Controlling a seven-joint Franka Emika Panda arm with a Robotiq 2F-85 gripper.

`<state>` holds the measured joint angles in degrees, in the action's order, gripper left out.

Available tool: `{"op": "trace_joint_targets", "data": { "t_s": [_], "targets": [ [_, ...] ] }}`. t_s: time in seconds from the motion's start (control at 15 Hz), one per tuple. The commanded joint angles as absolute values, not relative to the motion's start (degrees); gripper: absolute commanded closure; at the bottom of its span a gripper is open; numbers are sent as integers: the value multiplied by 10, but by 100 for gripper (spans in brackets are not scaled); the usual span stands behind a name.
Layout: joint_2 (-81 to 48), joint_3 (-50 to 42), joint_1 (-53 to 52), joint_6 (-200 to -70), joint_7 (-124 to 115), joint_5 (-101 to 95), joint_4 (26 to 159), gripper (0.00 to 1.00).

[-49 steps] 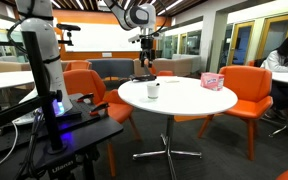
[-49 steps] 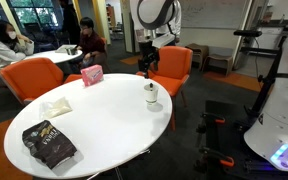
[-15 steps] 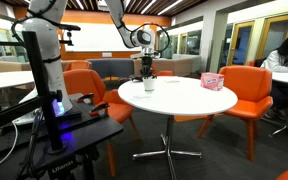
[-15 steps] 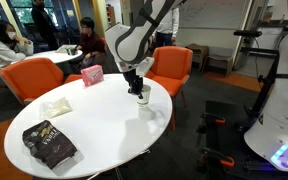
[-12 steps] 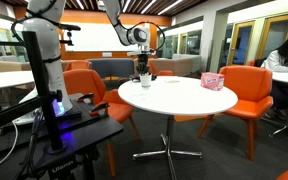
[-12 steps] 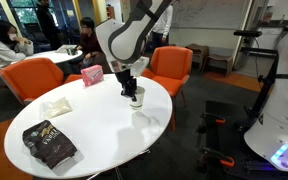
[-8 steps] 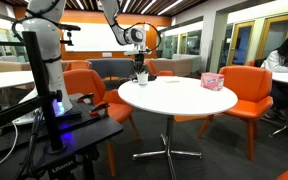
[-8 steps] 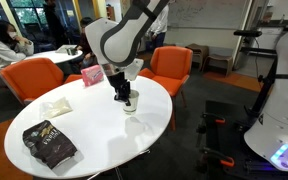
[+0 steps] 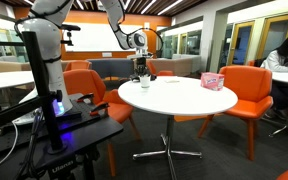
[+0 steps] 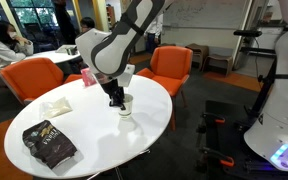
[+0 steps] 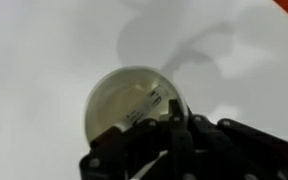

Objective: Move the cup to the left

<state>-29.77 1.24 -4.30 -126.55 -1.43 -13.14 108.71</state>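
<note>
1. The gripper (image 11: 171,125) is clenched on the rim of the cup (image 11: 122,104). In the wrist view its dark fingers come up from the lower edge of the frame and straddle the cup's right side.
2. In that view the cup is a pale round shape seen from above, at the centre of the frame, with the white tabletop behind it. Whether its base touches the table or hangs just above it cannot be told.
3. In an exterior view the gripper (image 10: 116,98) points down at the middle of the frame, with the cup (image 10: 125,106) right beneath it, over the far-right part of the round white table (image 10: 94,135).
4. In an exterior view the gripper (image 9: 141,70) and the cup (image 9: 142,83) are at the table's left edge, centre-left in the frame.
5. The arm (image 10: 119,45) bends up and away toward the top of the frame.
6. A pink box (image 9: 213,81) sits on the table's right side, well apart from the cup.
7. A dark bag (image 10: 49,144) lies at the lower left of the table, with a white packet (image 10: 54,107) above it.
8. Orange chairs (image 10: 170,66) surround the table.
</note>
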Motion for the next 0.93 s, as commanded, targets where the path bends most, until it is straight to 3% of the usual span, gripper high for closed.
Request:
{"op": "trace_joint_targets", "data": {
  "t_s": [0.0, 0.47, 0.53, 0.67, 0.87],
  "targets": [
    [-329, -8, -67, -1221, -36, -167, 1038, 99],
    [-347, -7, -69, -1183, -26, -170, 1000, 99],
    [-342, -5, -65, -1177, -22, -166, 997, 73],
    [-333, -2, -61, -1170, -18, -162, 995, 65],
    [-333, 6, -58, -1186, -20, -148, 1007, 42]
  ]
}}
